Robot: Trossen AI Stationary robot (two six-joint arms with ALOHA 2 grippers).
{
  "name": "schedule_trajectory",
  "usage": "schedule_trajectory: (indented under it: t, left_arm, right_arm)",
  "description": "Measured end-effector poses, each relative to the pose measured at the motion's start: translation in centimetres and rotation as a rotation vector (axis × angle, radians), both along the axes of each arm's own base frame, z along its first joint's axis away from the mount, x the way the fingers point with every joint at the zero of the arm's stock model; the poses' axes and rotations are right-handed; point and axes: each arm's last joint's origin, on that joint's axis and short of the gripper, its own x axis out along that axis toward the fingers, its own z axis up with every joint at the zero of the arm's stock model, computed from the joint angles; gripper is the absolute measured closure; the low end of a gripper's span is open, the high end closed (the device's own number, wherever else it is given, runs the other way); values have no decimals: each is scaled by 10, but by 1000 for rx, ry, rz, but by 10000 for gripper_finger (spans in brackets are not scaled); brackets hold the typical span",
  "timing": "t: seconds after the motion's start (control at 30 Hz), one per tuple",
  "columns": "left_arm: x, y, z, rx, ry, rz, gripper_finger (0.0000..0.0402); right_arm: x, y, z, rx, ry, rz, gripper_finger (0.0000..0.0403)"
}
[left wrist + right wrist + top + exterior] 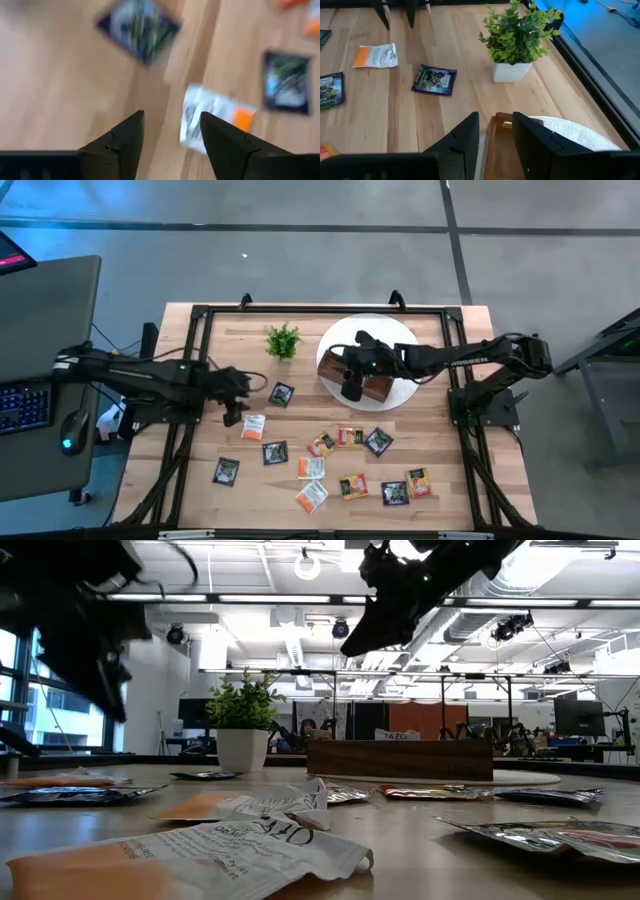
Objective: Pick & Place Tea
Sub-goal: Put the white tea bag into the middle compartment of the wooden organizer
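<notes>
Several small square tea sachets lie flat on the wooden table [340,465]; some are black, some white-and-orange, some yellow-orange. My left gripper [235,398] hovers open near the table's left side. It is beside a white-and-orange sachet [212,117] and a black sachet [140,27], with bare wood between its fingers. My right gripper [352,385] hangs open over the brown wooden tray [378,388] on the white plate [385,330]. The right wrist view shows the tray's edge [497,145] below that gripper's fingers, with nothing between them.
A small green potted plant [283,340] stands at the far side, left of the plate [570,132]. The low view shows it [243,720] left of the tray [400,758]. Black frame rails [200,315] run along the table's edges. Bare wood lies at the near left.
</notes>
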Motion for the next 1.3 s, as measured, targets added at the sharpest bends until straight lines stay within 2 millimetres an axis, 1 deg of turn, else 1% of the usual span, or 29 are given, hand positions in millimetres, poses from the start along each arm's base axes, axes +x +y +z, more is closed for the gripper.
schedule_trajectory:
  t: [0.13, 0.27, 0.4, 0.57, 0.83, 0.93, 1.17, 1.3]
  left_arm:
    - [9, -1, -15, -26, 112, 29, 195]
    - [19, -2, -23, -63, 133, 30, 195]
    - [21, -2, -30, -74, 189, 27, 195]
    - [22, -5, -34, -150, 218, 9, 195]
    - [17, -4, -45, -143, 233, 17, 198]
    - [16, -4, -48, -140, 224, 20, 214]
    - [18, -4, -48, -131, 200, 19, 267]
    - [18, -4, -49, -120, 197, 4, 314]
  right_arm:
    - [0, 1, 0, -10, 2, -11, 289]
    - [0, 1, 0, -12, 7, -15, 289]
    - [-1, 1, -1, -13, 16, -15, 289]
    - [-1, 1, -1, -14, 19, -14, 289]
    - [-1, 0, -1, -16, 20, -14, 289]
    - [-1, 0, -1, -17, 20, -13, 289]
    - [-1, 0, -1, -19, 20, -16, 289]
    - [-1, 0, -1, -19, 20, -16, 289]
